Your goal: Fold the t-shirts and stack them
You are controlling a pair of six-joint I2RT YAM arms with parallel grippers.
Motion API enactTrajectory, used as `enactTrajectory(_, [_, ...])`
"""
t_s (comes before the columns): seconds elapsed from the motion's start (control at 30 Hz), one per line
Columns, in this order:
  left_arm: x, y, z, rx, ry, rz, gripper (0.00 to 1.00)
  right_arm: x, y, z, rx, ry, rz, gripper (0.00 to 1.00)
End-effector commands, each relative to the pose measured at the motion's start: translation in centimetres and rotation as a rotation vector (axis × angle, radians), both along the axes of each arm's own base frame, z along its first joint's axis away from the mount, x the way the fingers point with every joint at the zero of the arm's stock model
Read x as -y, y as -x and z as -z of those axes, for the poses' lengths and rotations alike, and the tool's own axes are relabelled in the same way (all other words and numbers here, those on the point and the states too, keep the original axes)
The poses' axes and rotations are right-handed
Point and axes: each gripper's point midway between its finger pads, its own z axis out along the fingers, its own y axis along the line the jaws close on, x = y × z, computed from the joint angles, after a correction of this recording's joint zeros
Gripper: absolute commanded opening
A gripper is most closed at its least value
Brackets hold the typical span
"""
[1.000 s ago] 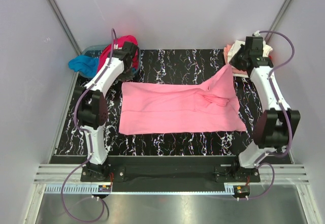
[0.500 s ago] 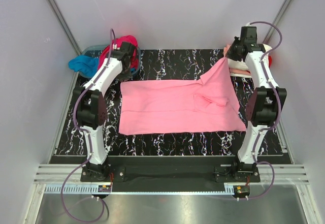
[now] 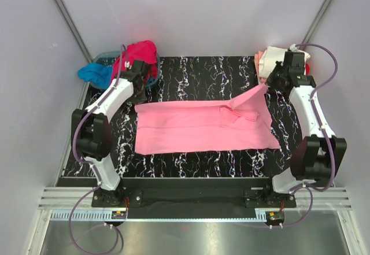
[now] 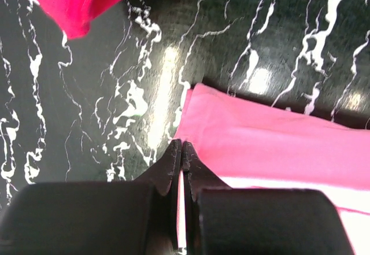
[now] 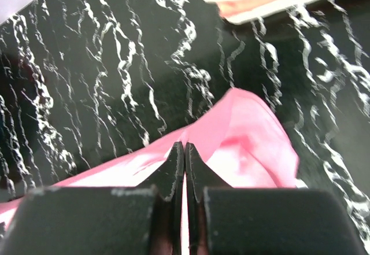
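Both grippers are clamped on cloth: your left gripper (image 4: 181, 148) pinches the far left corner of the light pink shirt (image 3: 202, 129), and your right gripper (image 5: 184, 148) holds its far right corner raised off the table (image 3: 196, 70). The shirt lies spread between the arms. Expect it to be light, limp and quick to sag or slip, so take it by corners and hems, deep in the grip. Beyond its far left corner a basin (image 3: 107, 54) carries a hot pink shirt (image 3: 139, 52) and a blue shirt (image 3: 95, 73). Beyond its far right corner sits the folded stack (image 3: 272, 61). The overhead view and the right wrist view show the lifted corner. Only the wrist views show fingers (image 4: 169, 165) closed with pink between them.
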Motion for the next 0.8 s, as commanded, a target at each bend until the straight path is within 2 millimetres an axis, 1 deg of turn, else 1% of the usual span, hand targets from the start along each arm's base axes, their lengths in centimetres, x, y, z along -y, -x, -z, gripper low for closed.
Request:
enactTrajectory(0.0, [-0.2, 0.3, -1.3, 0.076, 0.025, 0.011, 0.00, 1.5, 2.2, -1.8, 0.062, 0.070, 0.046, 0.00])
enactTrajectory(0.03, [-0.3, 0.6, -1.2, 0.074, 0.025, 0.010, 0.00, 1.6, 3.4, -1.5, 0.057, 0.076, 0.057, 0.00])
enactTrajectory(0.07, [-0.4, 1.1, -0.8, 0.069, 0.024, 0.008, 0.00, 1.8, 4.3, -0.3, 0.029, 0.078, 0.066, 0.00])
enactTrajectory(0.1, [-0.5, 1.4, -0.8, 0.070, 0.025, 0.008, 0.00, 1.9, 4.5, -0.9, 0.045, 0.082, 0.072, 0.00])
enactTrajectory(0.13, [-0.6, 1.6, -0.5, 0.068, 0.023, 0.008, 0.00, 1.9, 5.4, 0.2, 0.018, 0.081, 0.077, 0.00])
enactTrajectory(0.17, [-0.7, 2.1, -0.1, 0.062, 0.025, 0.006, 0.00, 1.9, 6.0, 0.0, 0.026, 0.079, 0.083, 0.00])
enactTrajectory(0.2, [-0.7, 2.4, 0.1, 0.059, 0.025, 0.005, 0.00, 2.0, 6.5, 0.3, 0.017, 0.078, 0.099, 0.00])
enactTrajectory(0.23, [-0.7, 2.7, 0.3, 0.057, 0.029, -0.001, 0.00, 2.0, 7.3, 1.4, -0.007, 0.077, 0.107, 0.00])
enactTrajectory(0.27, [-0.7, 3.4, 0.7, 0.049, 0.034, 0.000, 0.00, 2.0, 7.8, 1.4, -0.004, 0.068, 0.122, 0.00])
enactTrajectory(0.3, [-0.7, 3.7, 0.9, 0.046, 0.038, -0.001, 0.00, 2.3, 8.3, 1.8, -0.016, 0.070, 0.137, 0.00])
enactTrajectory(0.33, [-0.7, 4.0, 1.1, 0.044, 0.045, -0.007, 0.00, 2.3, 9.2, 2.6, -0.034, 0.067, 0.150, 0.00])
enactTrajectory(0.37, [-0.6, 4.6, 1.5, 0.038, 0.049, -0.005, 0.00, 2.2, 9.6, 2.9, -0.039, 0.053, 0.168, 0.00])
enactTrajectory(0.43, [-0.5, 5.2, 1.9, 0.034, 0.058, -0.012, 0.00, 2.7, 11.0, 4.3, -0.078, 0.053, 0.216, 0.00])
enactTrajectory(0.47, [-0.4, 6.0, 2.4, 0.020, 0.062, -0.011, 0.00, 3.3, 11.6, 4.6, -0.087, 0.057, 0.276, 0.00])
enactTrajectory(0.53, [-0.2, 6.8, 2.9, 0.010, 0.078, -0.020, 0.00, 4.2, 13.1, 5.9, -0.122, 0.079, 0.344, 0.00])
enactTrajectory(0.57, [-0.1, 7.6, 3.5, -0.009, 0.088, -0.024, 0.00, 5.2, 13.6, 6.1, -0.128, 0.096, 0.402, 0.01])
enactTrajectory(0.6, [0.0, 8.0, 3.8, -0.016, 0.101, -0.035, 0.01, 5.5, 13.9, 6.5, -0.137, 0.097, 0.418, 0.04])
enactTrajectory(0.63, [0.0, 8.4, 3.8, -0.015, 0.111, -0.038, 0.18, 5.6, 14.0, 6.9, -0.154, 0.096, 0.421, 0.31])
enactTrajectory(0.67, [0.0, 9.2, 4.3, -0.033, 0.116, -0.043, 0.26, 5.7, 14.0, 7.1, -0.163, 0.090, 0.424, 0.47])
enactTrajectory(0.7, [-0.1, 9.6, 4.3, -0.037, 0.120, -0.055, 0.30, 5.7, 14.4, 7.5, -0.189, 0.089, 0.428, 0.58])
enactTrajectory(0.73, [-0.2, 9.8, 3.9, -0.024, 0.121, -0.060, 0.34, 5.8, 14.6, 7.8, -0.204, 0.090, 0.438, 0.66])
enactTrajectory(0.77, [-0.5, 10.2, 3.7, -0.025, 0.113, -0.067, 0.43, 5.9, 14.7, 7.8, -0.206, 0.090, 0.451, 0.78])
